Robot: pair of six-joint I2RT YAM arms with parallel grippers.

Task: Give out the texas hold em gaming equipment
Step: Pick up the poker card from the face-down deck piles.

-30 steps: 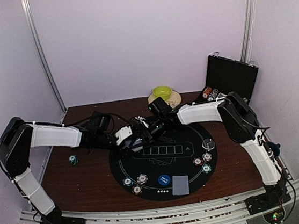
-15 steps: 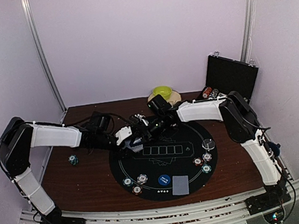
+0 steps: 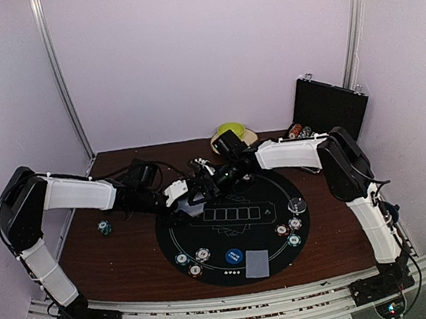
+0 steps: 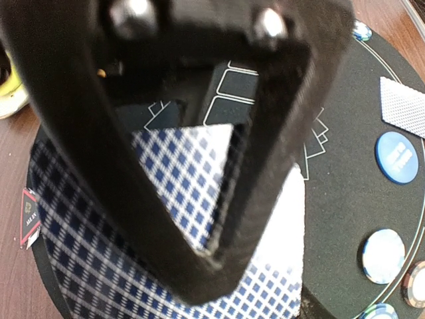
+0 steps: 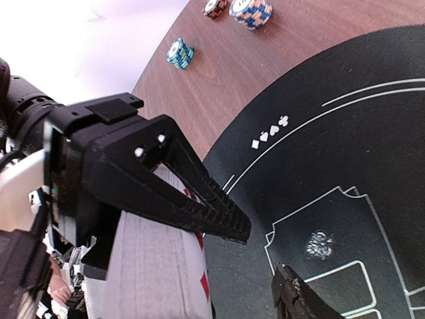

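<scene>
- Rails of pale metal [image 3: 229, 300] line the near edge of the dark brown wooden table [image 3: 124, 254]. The two arm bases are bolted there at 7 and 5 o'clock.
- On the round black felt mat [image 3: 233, 230], a single grey-blue-backed playing card [image 3: 256, 263] lies face down at the 6 o'clock rim. A coin-sized blue round disc [image 3: 234, 256] sits just beside it.
- Three small edge-striped poker chips [image 3: 202, 254] cluster at 7 o'clock and three more chips [image 3: 295, 223] at 4 o'clock, both groups close to the rim. A clear round disc [image 3: 297, 205] sits at 3 o'clock.
- Bare felt with five printed card outlines fills the mat's middle between those groups.
- Off the mat at 9 o'clock stands a teal striped chip stack [image 3: 105, 228], with bare wood around it out to the table's left edge.
- At the mat's 11 o'clock rim the left gripper [image 3: 194, 200] is clenched on a deck of grey-blue-backed playing cards [image 4: 176, 173], held over the rim.
- The right gripper [image 3: 207, 186] hangs just beside the deck on its 1 o'clock side. Only one of its fingers shows in its own wrist view, so I cannot tell how its jaws stand.
- Farthest back, a yellow-green bowl [image 3: 231, 130] sits at 12 o'clock and an open black case [image 3: 329, 108] at 2 o'clock by the far right corner.
- Against a second ago, the right forearm lies farther toward 12 o'clock and its gripper has drawn back from the deck. The left arm, deck and chips are where they were.
</scene>
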